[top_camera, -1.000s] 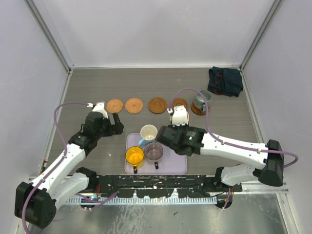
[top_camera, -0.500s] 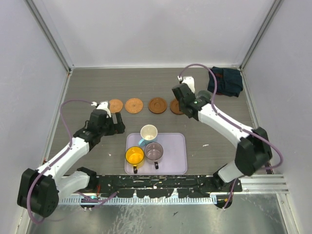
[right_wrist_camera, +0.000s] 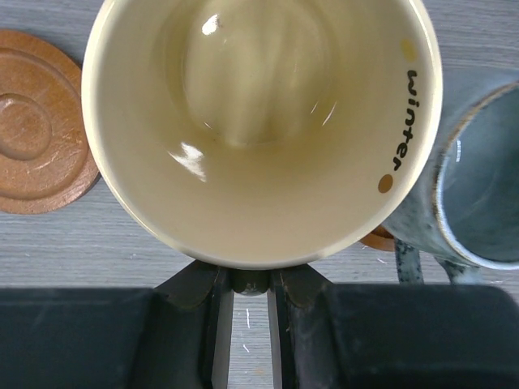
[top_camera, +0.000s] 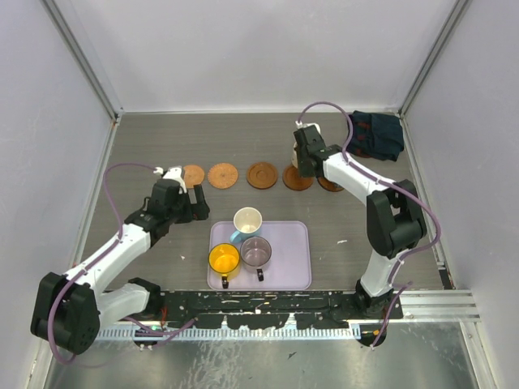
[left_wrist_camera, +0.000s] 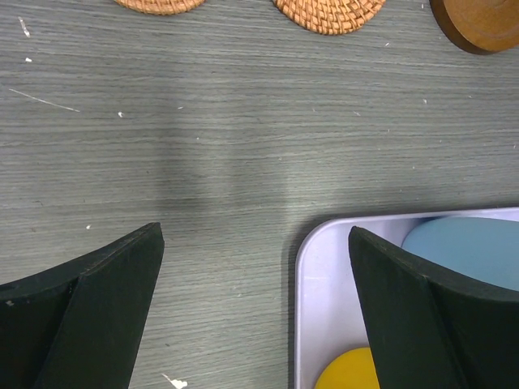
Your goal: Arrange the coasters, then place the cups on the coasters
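Glossy cream mug point(right_wrist_camera: 259, 121), "winter" lettered inside the rim, is pinched at its near side by R gripper point(right_wrist_camera: 250, 279), fingers nearly together. It sits btwn a ringed wood coaster point(right_wrist_camera: 32, 134) & a speckled grey-green mug point(right_wrist_camera: 478, 194). R arm has swung from the lilac tray point(top_camera: 292, 271) to the coaster row. L gripper point(left_wrist_camera: 255, 239) is spread wide, empty, at the tray corner.

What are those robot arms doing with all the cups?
The right arm is putting cups onto coasters. The right gripper is pinching the handle of the cream cup near the right end of the coaster row. That is right beside the grey-green cup, which sits on a coaster. The left gripper is open and empty next to the lilac tray. On the tray, the white cup, orange cup and purplish cup wait.
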`<act>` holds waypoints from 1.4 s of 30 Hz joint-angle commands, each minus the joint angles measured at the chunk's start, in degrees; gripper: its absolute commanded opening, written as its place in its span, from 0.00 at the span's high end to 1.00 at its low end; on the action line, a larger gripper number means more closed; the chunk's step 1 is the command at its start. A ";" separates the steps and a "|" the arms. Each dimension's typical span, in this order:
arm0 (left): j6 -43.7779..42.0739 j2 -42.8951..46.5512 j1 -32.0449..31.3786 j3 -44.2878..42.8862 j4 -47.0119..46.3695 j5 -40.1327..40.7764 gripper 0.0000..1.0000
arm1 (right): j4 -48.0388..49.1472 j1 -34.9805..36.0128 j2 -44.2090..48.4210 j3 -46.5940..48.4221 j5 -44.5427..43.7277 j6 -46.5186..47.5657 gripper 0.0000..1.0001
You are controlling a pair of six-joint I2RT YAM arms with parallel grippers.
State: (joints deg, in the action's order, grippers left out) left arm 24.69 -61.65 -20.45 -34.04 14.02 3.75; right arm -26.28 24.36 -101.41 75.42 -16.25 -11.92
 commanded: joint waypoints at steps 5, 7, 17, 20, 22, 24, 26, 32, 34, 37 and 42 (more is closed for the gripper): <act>0.41 0.80 0.32 -2.62 -2.32 -0.01 0.02 | 4.63 -0.12 0.23 2.20 3.25 0.51 0.99; 0.36 0.78 0.32 -2.61 -2.12 0.25 0.02 | 3.76 -0.14 0.13 2.32 3.28 0.29 0.99; 0.71 0.69 0.28 -2.52 -2.17 -0.05 0.02 | 0.00 -0.07 1.24 0.76 5.49 -1.49 0.99; 0.71 0.84 0.32 -2.36 -2.24 -0.01 0.02 | 0.06 -0.06 1.64 -0.43 6.15 -1.77 0.99; 0.71 0.99 0.28 -2.34 -2.24 0.10 0.02 | 0.09 -0.07 1.73 -0.77 6.59 -1.92 0.99; 0.80 0.95 0.32 -2.30 -2.27 -0.02 0.02 | -0.01 -0.10 1.67 -0.91 6.75 -2.04 0.99; 0.80 0.86 0.30 -2.28 -2.25 0.01 0.02 | -0.05 -0.07 1.59 -1.08 6.78 -2.15 0.99; 0.83 0.74 0.25 -2.26 -2.42 0.04 0.02 | -0.22 -0.06 0.80 -0.58 6.91 -2.37 0.99; 0.80 0.62 0.32 -2.26 -2.40 0.07 0.02 | -0.59 -0.03 0.56 -0.26 6.89 -2.55 0.99; 0.72 0.57 0.30 -2.17 -2.47 0.12 0.02 | -1.40 -0.07 0.42 0.07 6.72 -2.88 0.99; 0.80 0.47 0.30 -2.08 -2.63 0.05 0.02 | -2.36 0.06 0.59 0.17 5.92 -3.61 0.99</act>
State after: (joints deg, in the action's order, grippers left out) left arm 25.04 -61.65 -20.45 -34.48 13.93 3.66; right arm -29.89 24.36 -102.78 73.21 -9.32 -14.15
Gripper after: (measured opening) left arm 0.980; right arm 0.242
